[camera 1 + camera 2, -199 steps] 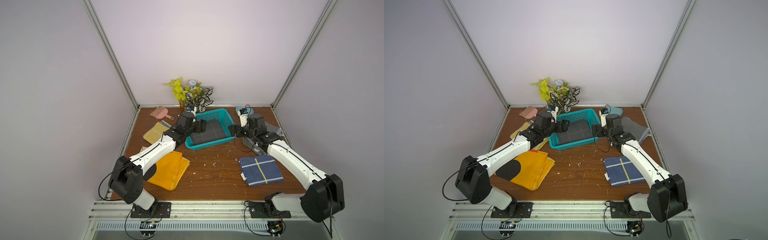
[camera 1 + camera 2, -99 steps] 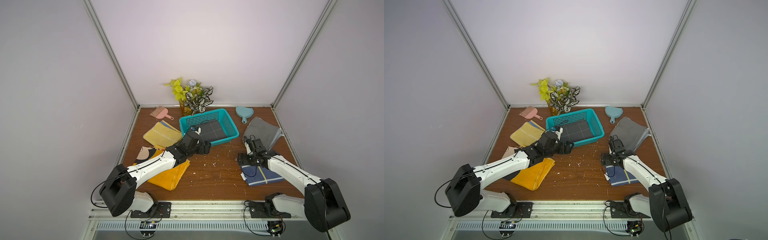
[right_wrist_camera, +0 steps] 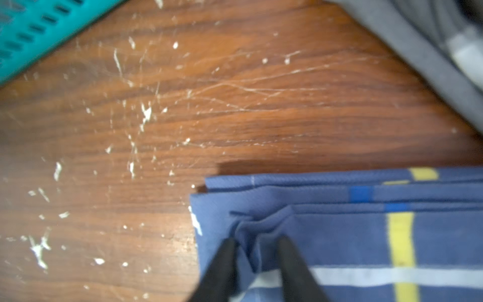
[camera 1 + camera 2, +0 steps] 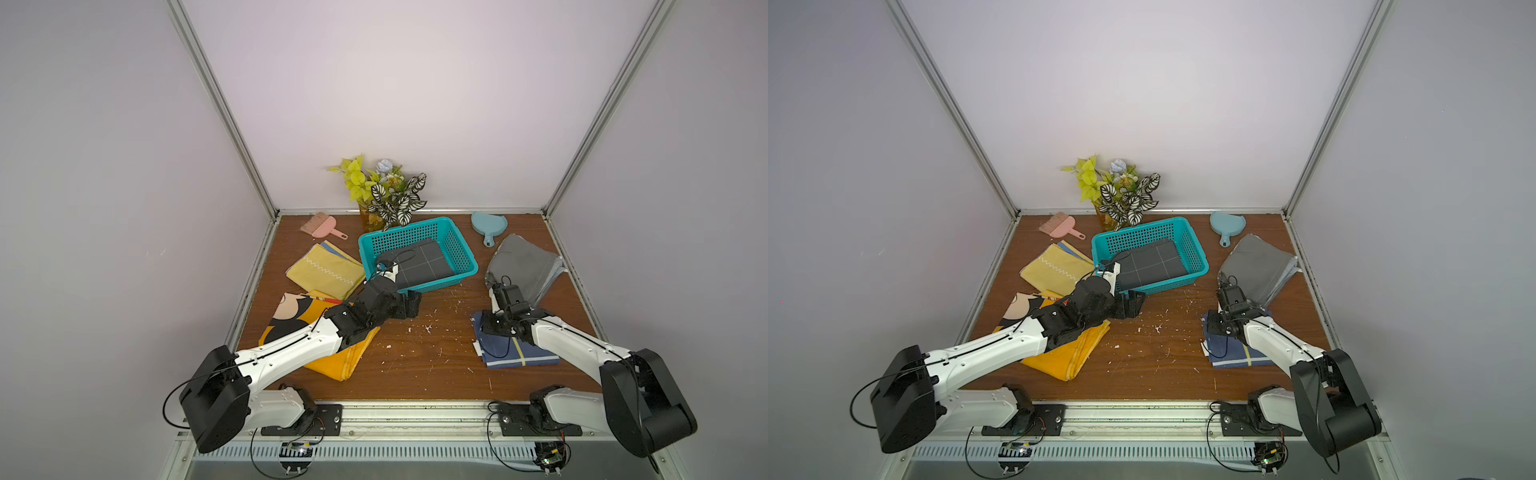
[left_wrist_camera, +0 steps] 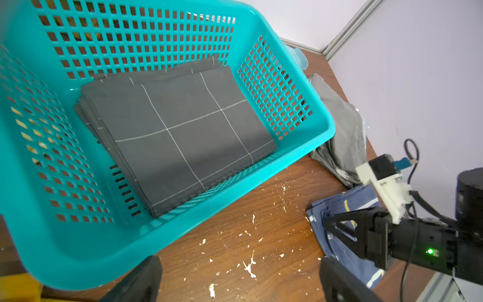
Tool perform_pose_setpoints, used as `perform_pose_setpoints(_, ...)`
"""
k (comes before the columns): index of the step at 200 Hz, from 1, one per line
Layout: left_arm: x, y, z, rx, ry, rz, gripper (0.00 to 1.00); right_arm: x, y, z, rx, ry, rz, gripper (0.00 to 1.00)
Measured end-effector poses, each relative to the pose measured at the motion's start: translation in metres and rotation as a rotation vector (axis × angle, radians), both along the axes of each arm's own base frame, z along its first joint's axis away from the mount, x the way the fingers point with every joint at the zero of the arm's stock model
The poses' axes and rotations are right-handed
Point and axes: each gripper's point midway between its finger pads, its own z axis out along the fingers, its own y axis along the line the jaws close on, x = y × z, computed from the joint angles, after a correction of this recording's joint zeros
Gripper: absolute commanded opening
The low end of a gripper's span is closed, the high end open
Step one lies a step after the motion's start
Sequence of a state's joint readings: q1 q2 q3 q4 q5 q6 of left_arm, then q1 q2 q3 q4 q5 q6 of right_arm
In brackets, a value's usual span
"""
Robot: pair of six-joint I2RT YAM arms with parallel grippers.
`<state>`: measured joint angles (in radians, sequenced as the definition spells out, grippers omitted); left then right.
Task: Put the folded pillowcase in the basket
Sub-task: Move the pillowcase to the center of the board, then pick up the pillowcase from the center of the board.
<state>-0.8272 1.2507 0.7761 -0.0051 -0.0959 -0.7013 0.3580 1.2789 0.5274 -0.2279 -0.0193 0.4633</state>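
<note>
The teal basket [image 4: 467,253] [image 4: 1196,253] [image 5: 183,227] stands at the back middle of the table, and a dark grey checked folded pillowcase [image 4: 419,266] [image 5: 177,130] lies flat inside it. A blue folded pillowcase [image 4: 521,353] [image 4: 1233,353] [image 3: 339,235] with a yellow stripe lies on the table at front right. My right gripper [image 4: 485,331] [image 3: 257,240] is down on its far-left corner, shut on a bunched fold of the blue cloth. My left gripper [image 4: 409,305] [image 5: 239,264] hovers open over bare wood just in front of the basket, holding nothing.
A grey cloth stack [image 4: 523,266] lies behind the blue pillowcase. Yellow cloths [image 4: 324,270] and an orange cloth [image 4: 332,357] lie at the left under my left arm. A pink brush [image 4: 320,226], a blue dustpan [image 4: 488,224] and a plant [image 4: 386,191] line the back wall.
Both arms pulled back from the basket toward the front. The right gripper dropped onto the blue pillowcase's corner and closed on it. The left gripper stayed open.
</note>
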Motion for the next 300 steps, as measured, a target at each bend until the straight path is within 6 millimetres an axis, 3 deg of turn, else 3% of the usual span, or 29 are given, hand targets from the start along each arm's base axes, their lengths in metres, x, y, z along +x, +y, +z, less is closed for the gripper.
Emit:
perform_pose_setpoints(16,-0.001,0.001,0.004,-0.009,-0.005,0.005,0.96,0.0,0.009,0.0,0.021,-0.002,0.015,0.0)
perform_pose_setpoints(68,-0.008,0.002,0.002,-0.007,0.016,0.019,0.98,-0.011,0.056,0.003,0.134,0.015,0.099,0.0)
perform_pose_setpoints(129,-0.043,-0.021,-0.015,0.033,0.068,-0.023,0.98,-0.035,0.13,0.02,0.357,0.058,0.195,0.03)
perform_pose_setpoints(153,-0.052,-0.03,-0.036,0.071,0.11,-0.037,0.98,-0.037,0.157,0.023,0.404,0.072,0.227,0.18)
perform_pose_setpoints(178,-0.059,-0.033,-0.057,0.112,0.159,-0.037,0.99,-0.037,0.174,0.029,0.452,0.067,0.244,0.71)
perform_pose_setpoints(191,-0.06,-0.031,-0.058,0.108,0.168,-0.023,0.99,-0.037,0.168,0.027,0.432,0.07,0.225,0.94)
perform_pose_setpoints(202,-0.058,-0.028,-0.058,0.106,0.17,0.0,0.99,-0.033,0.161,0.031,0.415,0.052,0.208,0.99)
perform_pose_setpoints(233,-0.063,-0.033,-0.059,0.06,0.2,-0.003,0.99,-0.023,0.139,0.062,0.355,-0.049,0.208,0.99)
perform_pose_setpoints(257,-0.08,-0.043,-0.069,0.022,0.253,-0.058,0.99,-0.001,0.1,0.075,0.293,-0.115,0.137,0.99)
perform_pose_setpoints(279,-0.095,-0.054,-0.089,-0.001,0.322,-0.108,0.99,0.018,0.067,0.077,0.224,-0.141,0.076,0.99)
perform_pose_setpoints(300,-0.103,-0.063,-0.113,-0.008,0.393,-0.131,0.99,0.02,0.05,0.07,0.176,-0.122,0.062,0.99)
